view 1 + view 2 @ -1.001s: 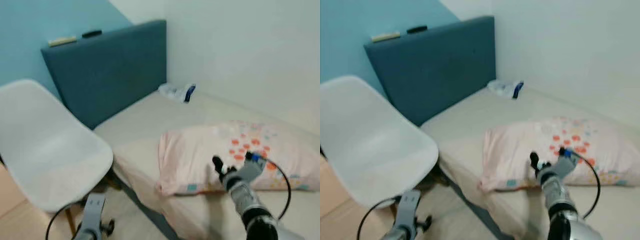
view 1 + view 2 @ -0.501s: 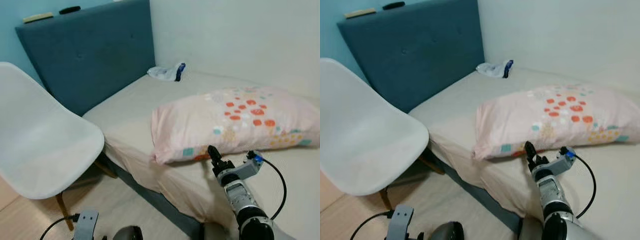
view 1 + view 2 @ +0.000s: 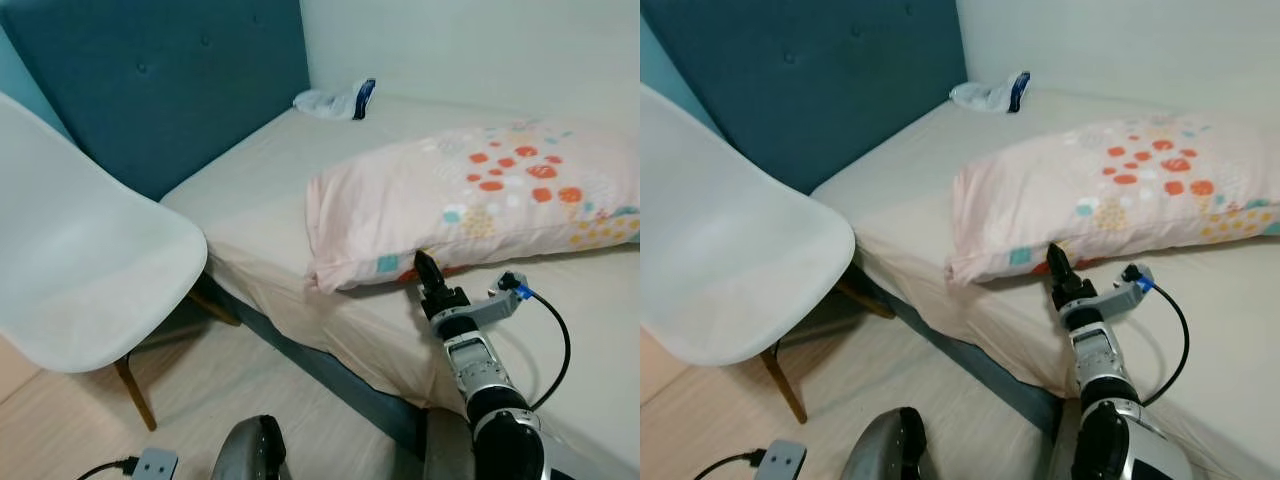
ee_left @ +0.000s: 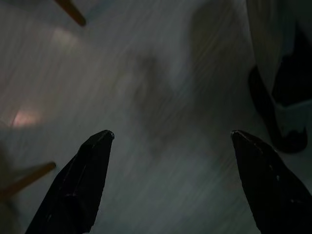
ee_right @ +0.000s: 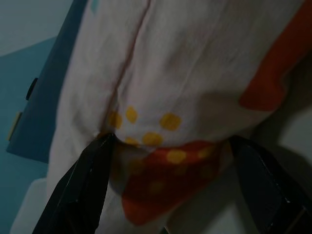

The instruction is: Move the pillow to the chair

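The bed [image 3: 300,200] carries the pillow [image 3: 480,200]; the chair [image 3: 90,270] stands beside the bed. The pillow looks soft, light and floppy, best pinched at its near seam, where the released right claw [image 5: 170,161] straddles it. The left claw [image 4: 170,161], released, hangs over the floor

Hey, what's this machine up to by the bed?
The robot is reaching for the pink pillow lying on the bed. Its right end effector is at the pillow's near edge, fingers open on either side of the fabric, not yet clamped. The white chair stands beside the bed. The left end effector hangs open over the floor.
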`<state>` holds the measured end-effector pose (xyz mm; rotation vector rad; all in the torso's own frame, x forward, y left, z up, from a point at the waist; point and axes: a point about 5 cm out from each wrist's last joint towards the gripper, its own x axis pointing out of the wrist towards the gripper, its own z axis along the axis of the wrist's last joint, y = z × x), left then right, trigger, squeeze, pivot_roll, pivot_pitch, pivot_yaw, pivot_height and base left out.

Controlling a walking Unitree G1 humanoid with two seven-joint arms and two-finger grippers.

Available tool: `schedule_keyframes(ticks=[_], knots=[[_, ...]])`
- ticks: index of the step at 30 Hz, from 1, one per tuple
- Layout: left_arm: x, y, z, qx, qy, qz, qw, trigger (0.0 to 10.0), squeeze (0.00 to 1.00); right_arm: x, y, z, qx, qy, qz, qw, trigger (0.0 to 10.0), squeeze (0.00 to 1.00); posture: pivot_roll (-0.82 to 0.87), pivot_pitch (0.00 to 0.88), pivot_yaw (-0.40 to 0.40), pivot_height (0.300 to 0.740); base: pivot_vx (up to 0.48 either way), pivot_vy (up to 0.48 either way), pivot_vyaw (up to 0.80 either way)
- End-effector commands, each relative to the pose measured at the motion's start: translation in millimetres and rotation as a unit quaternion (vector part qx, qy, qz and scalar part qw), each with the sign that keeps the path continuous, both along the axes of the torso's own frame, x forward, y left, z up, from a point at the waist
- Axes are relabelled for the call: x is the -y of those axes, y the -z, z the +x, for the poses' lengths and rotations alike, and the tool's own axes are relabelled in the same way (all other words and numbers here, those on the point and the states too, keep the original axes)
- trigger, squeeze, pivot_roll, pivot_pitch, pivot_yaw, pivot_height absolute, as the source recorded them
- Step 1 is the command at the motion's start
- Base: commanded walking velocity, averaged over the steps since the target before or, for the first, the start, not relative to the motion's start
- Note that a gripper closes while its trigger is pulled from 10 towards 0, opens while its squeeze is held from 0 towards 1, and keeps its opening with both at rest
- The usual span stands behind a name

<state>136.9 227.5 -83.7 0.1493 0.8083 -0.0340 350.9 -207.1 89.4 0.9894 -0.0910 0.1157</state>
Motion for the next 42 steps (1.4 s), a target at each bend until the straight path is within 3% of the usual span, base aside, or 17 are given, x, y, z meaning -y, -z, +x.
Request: schedule_keyframes(ticks=[1, 5, 10, 11, 14, 18, 21, 25, 27, 29, 34, 37, 38, 41, 42], knots=[[-9.9, -1.6, -6.4, 0.000, 0.007, 0.012, 1.000, 10.0, 0.00, -5.0, -10.4, 6.6, 0.017, -0.004, 0.008, 1.000, 10.0, 0.00, 0.14, 0.231, 0.166, 0.470, 0.000, 0.000, 0.00], [-11.3, -0.1, -15.7, -0.005, 0.011, 0.011, 1.000, 10.0, 0.00, 2.7, -20.0, 11.8, 0.021, 0.023, 0.015, 0.999, 10.0, 0.00, 0.15, 0.248, 0.172, 0.455, 0.000, 0.000, 0.00], [-8.4, 2.4, -28.2, -0.012, 0.024, 0.008, 1.000, 10.0, 0.00, 10.6, -41.9, 19.8, 0.061, 0.031, 0.018, 0.998, 10.0, 0.00, 0.15, 0.284, 0.176, 0.435, 0.000, 0.000, 0.00], [-6.5, 3.4, -32.0, -0.014, 0.027, 0.005, 1.000, 10.0, 0.00, 6.6, -57.7, 23.7, 0.108, 0.001, 0.014, 0.994, 10.0, 0.00, 0.15, 0.293, 0.175, 0.425, 0.000, 0.000, 0.00], [-3.3, 4.6, -36.4, -0.015, 0.029, 0.002, 0.999, 10.0, 0.00, -5.9, -71.8, 22.8, 0.167, -0.062, -0.014, 0.984, 10.0, 0.00, 0.14, 0.308, 0.168, 0.410, 0.000, 0.000, 0.00], [-0.7, 5.4, -39.2, -0.017, 0.030, -0.001, 0.999, 10.0, 0.00, -17.3, -80.2, 15.7, 0.213, -0.112, -0.034, 0.970, 10.0, 0.00, 0.13, 0.315, 0.161, 0.395, 0.000, 0.000, 0.00], [1.5, 6.7, -40.3, -0.022, 0.031, -0.003, 0.999, 10.0, 0.00, -14.8, -84.4, 8.4, 0.234, -0.110, -0.034, 0.966, 10.0, 0.00, 0.12, 0.317, 0.161, 0.386, 0.000, 0.000, 0.00], [3.6, 7.5, -41.7, -0.025, 0.031, -0.005, 0.999, 10.0, 0.00, 2.7, -83.0, 10.3, 0.206, -0.049, -0.018, 0.977, 10.0, 0.00, 0.11, 0.319, 0.164, 0.381, 0.000, 0.000, 0.00], [5.5, 7.8, -43.7, -0.027, 0.037, -0.008, 0.999, 10.0, 0.00, 20.5, -77.1, 17.4, 0.146, 0.019, 0.008, 0.989, 10.0, 0.00, 0.11, 0.319, 0.171, 0.381, 0.000, 0.000, 0.00], [5.9, 7.9, -44.1, -0.027, 0.037, -0.009, 0.999, 10.0, 0.00, 22.7, -76.2, 18.2, 0.137, 0.026, 0.013, 0.990, 10.0, 0.00, 0.11, 0.319, 0.171, 0.381, 0.000, 0.000, 0.00], [5.1, 7.7, -46.4, -0.028, 0.039, -0.008, 0.999, 10.0, 0.00, 32.7, -73.7, 27.7, 0.047, 0.067, 0.027, 0.996, 10.0, 0.00, 0.13, 0.321, 0.180, 0.381, 0.000, 0.000, 0.00], [5.2, 7.6, -48.1, -0.027, 0.040, -0.009, 0.999, 10.0, 0.00, 33.9, -78.5, 30.1, 0.051, 0.066, 0.028, 0.996, 10.0, 0.00, 0.14, 0.322, 0.183, 0.381, 0.000, 0.000, 0.00], [5.8, 7.8, -51.3, -0.028, 0.040, -0.011, 0.999, 10.0, 0.00, 34.5, -91.5, 32.8, 0.087, 0.058, 0.033, 0.994, 10.0, 0.00, 0.15, 0.324, 0.187, 0.381, 0.000, 0.000, 0.00], [6.5, 8.3, -54.6, -0.031, 0.043, -0.011, 0.999, 10.0, 0.00, 34.9, -100.5, 35.5, 0.102, 0.055, 0.034, 0.993, 10.0, 0.00, 0.15, 0.325, 0.187, 0.381, 0.000, 0.000, 0.00], [6.8, 8.6, -56.3, -0.033, 0.044, -0.012, 0.998, 10.0, 0.00, 33.9, -108.3, 39.7, 0.101, 0.055, 0.021, 0.993, 8.9, 0.00, 0.14, 0.328, 0.186, 0.381, 0.000, 0.000, 0.00]])
